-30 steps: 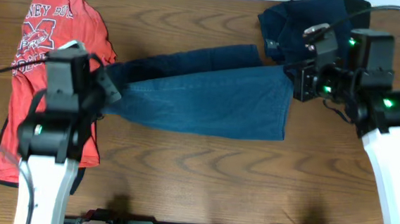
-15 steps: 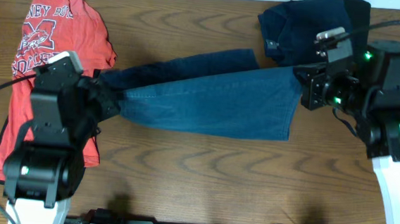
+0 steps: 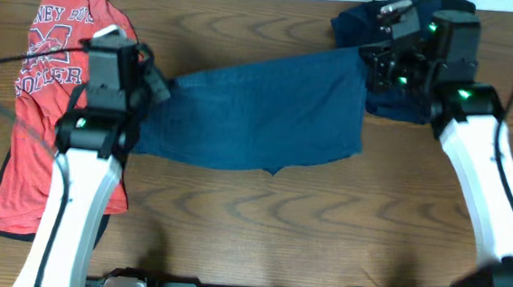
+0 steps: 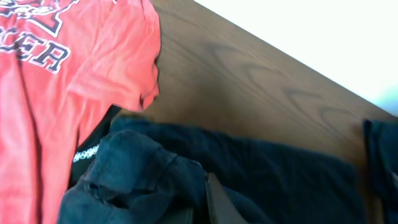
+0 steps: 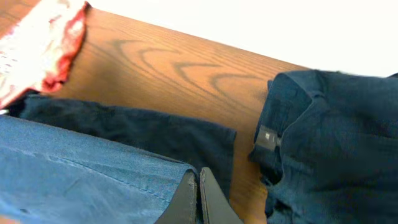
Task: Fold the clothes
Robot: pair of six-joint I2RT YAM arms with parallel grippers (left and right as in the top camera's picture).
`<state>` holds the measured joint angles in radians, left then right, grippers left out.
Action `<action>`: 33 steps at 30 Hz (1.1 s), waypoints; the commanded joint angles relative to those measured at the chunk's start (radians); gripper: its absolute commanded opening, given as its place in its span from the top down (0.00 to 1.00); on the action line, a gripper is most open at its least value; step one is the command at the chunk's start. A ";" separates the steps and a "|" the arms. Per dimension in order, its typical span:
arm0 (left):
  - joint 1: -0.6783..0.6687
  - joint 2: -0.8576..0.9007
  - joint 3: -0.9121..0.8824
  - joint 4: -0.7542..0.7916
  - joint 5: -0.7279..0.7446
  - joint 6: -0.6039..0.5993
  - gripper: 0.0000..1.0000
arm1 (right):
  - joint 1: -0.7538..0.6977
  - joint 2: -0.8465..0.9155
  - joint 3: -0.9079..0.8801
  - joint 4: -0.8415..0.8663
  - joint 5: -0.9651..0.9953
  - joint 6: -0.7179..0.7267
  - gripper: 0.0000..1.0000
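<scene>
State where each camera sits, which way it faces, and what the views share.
Overhead: above the table, looking straight down; both arms show, holding the blue garment between left gripper and right gripper.
Left wrist: low over the garment's left end, facing the table's far edge; one finger shows.
Right wrist: low over its right end, facing likewise; closed fingers show.
Shared: all three views catch the red T-shirt and the garment.
</scene>
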<state>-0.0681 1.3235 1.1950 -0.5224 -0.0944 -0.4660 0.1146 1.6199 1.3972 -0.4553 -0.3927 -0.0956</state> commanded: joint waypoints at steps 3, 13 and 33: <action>0.023 0.141 -0.005 0.073 -0.134 0.027 0.94 | -0.021 0.136 0.013 0.033 0.103 -0.013 0.99; 0.023 0.405 -0.005 0.223 -0.135 0.027 0.90 | -0.006 0.358 0.013 0.166 0.023 -0.009 0.72; 0.026 0.267 -0.005 -0.077 -0.010 0.101 0.12 | 0.013 0.235 0.014 -0.245 -0.034 0.030 0.01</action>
<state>-0.0460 1.6073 1.1896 -0.5533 -0.1555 -0.4149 0.1146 1.8610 1.4021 -0.6662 -0.3943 -0.0708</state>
